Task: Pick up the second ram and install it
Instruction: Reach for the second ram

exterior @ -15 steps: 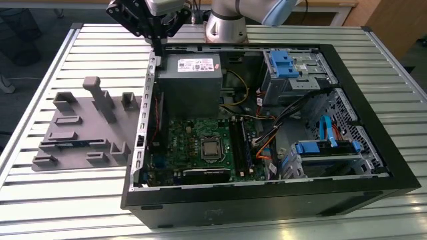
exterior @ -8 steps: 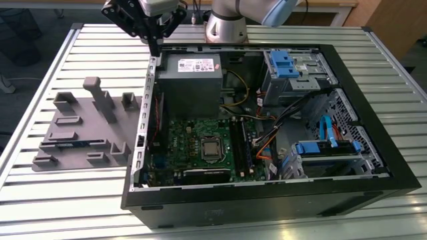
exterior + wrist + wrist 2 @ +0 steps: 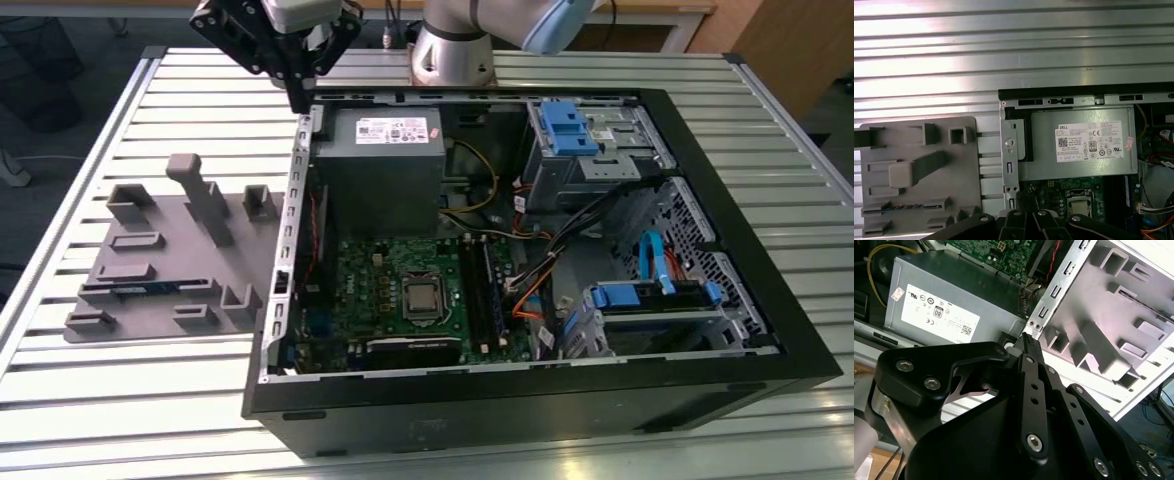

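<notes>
One slatted aluminium table [image 3: 120,130] carries everything, its ribs bright and parallel. One black computer case [image 3: 534,410] lies open on it, a steel box with sharp sheet-metal edges. One grey holder [image 3: 167,250] sits just beside the case, on the exterior view's left. It is matte and moulded, with blocky posts and rectangular pockets. Inside the case are one boxy grey power supply [image 3: 380,175] with a white label and one green motherboard [image 3: 380,290] with a square silver processor [image 3: 424,297]. Two chunky blue plastic latches [image 3: 567,125] cap the drive bays.

One stick, the second ram [image 3: 140,290], stands on edge in a long narrow slot of the holder. It is a thin, straight blue strip in the exterior view. In the first wrist view the second ram [image 3: 906,205] shows a row of small dark chips along its length.

One black gripper [image 3: 299,98] hangs over the case's corner beside the power supply. Its fingers are clenched together on nothing, and it is well apart from the ram. In the second wrist view its bolted, jointed links taper to a point.
</notes>
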`<move>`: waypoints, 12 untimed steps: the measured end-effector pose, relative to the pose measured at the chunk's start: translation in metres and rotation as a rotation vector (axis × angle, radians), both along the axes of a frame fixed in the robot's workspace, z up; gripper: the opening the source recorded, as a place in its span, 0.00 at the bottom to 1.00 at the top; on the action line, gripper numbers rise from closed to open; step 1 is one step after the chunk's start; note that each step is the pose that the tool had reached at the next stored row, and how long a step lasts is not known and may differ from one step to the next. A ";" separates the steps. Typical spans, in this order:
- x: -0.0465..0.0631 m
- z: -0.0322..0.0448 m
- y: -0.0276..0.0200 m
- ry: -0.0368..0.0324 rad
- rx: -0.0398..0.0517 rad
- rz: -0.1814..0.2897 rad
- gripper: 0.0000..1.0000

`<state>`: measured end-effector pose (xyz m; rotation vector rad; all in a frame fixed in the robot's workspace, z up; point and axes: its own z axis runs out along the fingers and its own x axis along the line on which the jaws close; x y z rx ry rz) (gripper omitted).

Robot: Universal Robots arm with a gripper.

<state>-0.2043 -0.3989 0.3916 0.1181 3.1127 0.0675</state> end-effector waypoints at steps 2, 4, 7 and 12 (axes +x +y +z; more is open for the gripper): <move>-0.002 -0.0001 0.0000 -0.0001 0.0001 0.000 0.11; -0.005 -0.0002 0.0000 -0.0001 0.0000 0.000 0.11; -0.008 -0.0004 0.0000 -0.0001 0.0001 0.000 0.11; -0.014 -0.0005 0.0000 -0.0001 0.0000 0.000 0.11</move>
